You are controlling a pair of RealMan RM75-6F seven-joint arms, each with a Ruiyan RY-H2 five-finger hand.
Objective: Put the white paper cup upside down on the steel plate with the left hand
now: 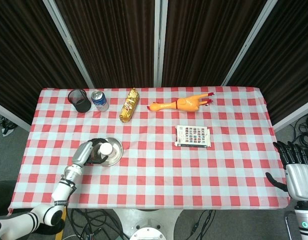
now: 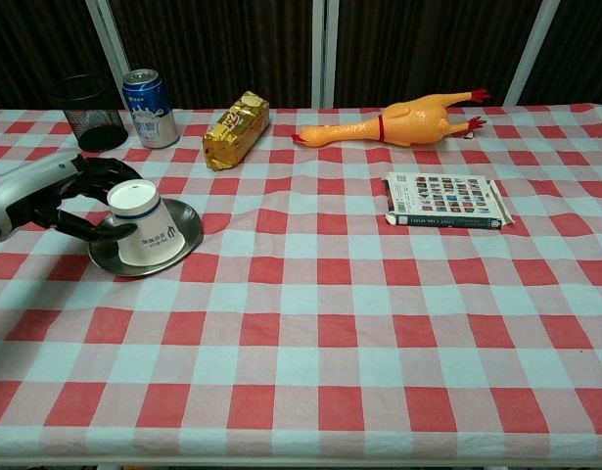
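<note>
The white paper cup (image 2: 144,227) stands upside down on the steel plate (image 2: 183,235), leaning a little, at the table's left side. My left hand (image 2: 70,199) lies left of it. Its fingers (image 2: 113,168) wrap round the back of the cup near its upturned base and its thumb runs along the cup's lower side, so it still grips the cup. From the head view the cup (image 1: 104,149) sits on the plate (image 1: 115,150) with the left hand (image 1: 89,152) wrapped round it. My right hand (image 1: 296,170) hangs off the table's right edge, fingers apart and holding nothing.
Behind the plate stand a black mesh pen holder (image 2: 88,113) and a blue drink can (image 2: 151,108). A gold snack bag (image 2: 235,129), a rubber chicken (image 2: 398,120) and a colour-chart book (image 2: 447,201) lie further right on the checked cloth.
</note>
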